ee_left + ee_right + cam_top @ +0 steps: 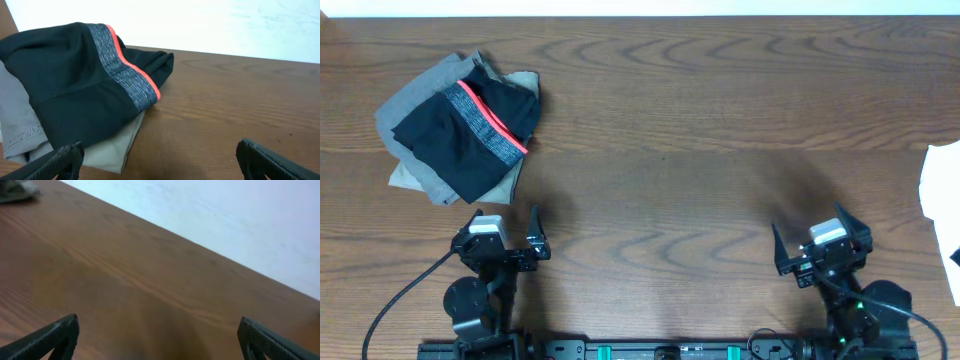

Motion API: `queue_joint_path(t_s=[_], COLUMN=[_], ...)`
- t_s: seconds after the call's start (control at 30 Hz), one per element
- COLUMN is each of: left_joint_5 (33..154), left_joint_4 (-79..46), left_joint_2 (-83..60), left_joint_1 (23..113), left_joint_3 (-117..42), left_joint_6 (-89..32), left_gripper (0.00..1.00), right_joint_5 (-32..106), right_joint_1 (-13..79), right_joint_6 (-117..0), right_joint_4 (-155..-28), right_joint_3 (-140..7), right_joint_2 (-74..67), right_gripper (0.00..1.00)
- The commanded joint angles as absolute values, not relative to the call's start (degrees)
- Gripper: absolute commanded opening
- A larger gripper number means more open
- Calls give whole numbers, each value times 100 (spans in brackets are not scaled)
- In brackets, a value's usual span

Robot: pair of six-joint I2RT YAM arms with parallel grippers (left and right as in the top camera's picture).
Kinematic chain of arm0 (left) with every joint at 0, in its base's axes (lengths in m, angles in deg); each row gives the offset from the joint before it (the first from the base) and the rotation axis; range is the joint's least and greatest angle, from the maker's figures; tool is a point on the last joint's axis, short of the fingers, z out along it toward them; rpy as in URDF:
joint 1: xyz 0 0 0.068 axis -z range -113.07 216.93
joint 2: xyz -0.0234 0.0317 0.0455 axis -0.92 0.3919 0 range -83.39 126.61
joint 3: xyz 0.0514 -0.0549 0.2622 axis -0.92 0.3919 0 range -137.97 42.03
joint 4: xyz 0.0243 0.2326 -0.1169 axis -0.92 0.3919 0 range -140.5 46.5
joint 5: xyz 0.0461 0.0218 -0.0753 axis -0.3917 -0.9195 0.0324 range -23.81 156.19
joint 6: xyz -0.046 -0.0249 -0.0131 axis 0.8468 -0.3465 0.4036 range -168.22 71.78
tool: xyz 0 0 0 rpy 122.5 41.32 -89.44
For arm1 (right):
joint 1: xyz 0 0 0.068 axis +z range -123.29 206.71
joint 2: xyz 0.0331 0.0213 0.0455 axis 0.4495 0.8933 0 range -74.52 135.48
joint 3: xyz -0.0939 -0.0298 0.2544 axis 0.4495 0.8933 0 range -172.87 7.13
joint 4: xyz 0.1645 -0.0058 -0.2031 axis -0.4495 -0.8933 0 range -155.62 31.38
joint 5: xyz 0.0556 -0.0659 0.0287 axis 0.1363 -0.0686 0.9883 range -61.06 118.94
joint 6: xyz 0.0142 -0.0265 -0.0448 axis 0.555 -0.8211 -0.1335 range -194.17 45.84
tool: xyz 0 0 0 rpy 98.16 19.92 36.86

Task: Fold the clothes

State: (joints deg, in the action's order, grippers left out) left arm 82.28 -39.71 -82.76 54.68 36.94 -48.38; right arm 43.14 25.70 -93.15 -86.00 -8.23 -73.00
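The clothes, black leggings [468, 135] with a grey waistband edged in coral [492, 127], lie folded on a pile at the table's far left. In the left wrist view the leggings [70, 90] fill the upper left, just ahead of my left gripper [157, 157]. That gripper [505, 225] stands open over bare wood, a little nearer than the pile, with nothing between its fingers. My right gripper [810, 232] is open too, near the front right, far from the clothes. Only wood shows between the right gripper [159, 332] fingers.
Under the leggings lie folded grey trousers [410, 100] and khaki trousers [415, 178]; the khaki edge [112, 150] reaches close to my left finger. A white cloth [942, 205] lies at the right edge. The wooden table [700, 150] ends at a white wall behind.
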Motion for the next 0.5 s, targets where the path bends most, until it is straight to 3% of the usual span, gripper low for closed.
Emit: queue_joint_path(t_s=[0.0, 0.47], left_joint_5=[8200, 8198], left_joint_4=[-3943, -3943], left_joint_2=[-8316, -8316], left_joint_1=[5490, 5490], left_joint_3=[3839, 3839], left_joint_6=[-4814, -4814], left_gripper=[98, 98], right_joint_5=[4718, 5162], right_joint_1=[2484, 2484], right_joint_6=[-9125, -9092], right_joint_4=[-8464, -7813], right_joint_3=[-447, 115], right_joint_2=[-7386, -7388], right_gripper=[99, 99])
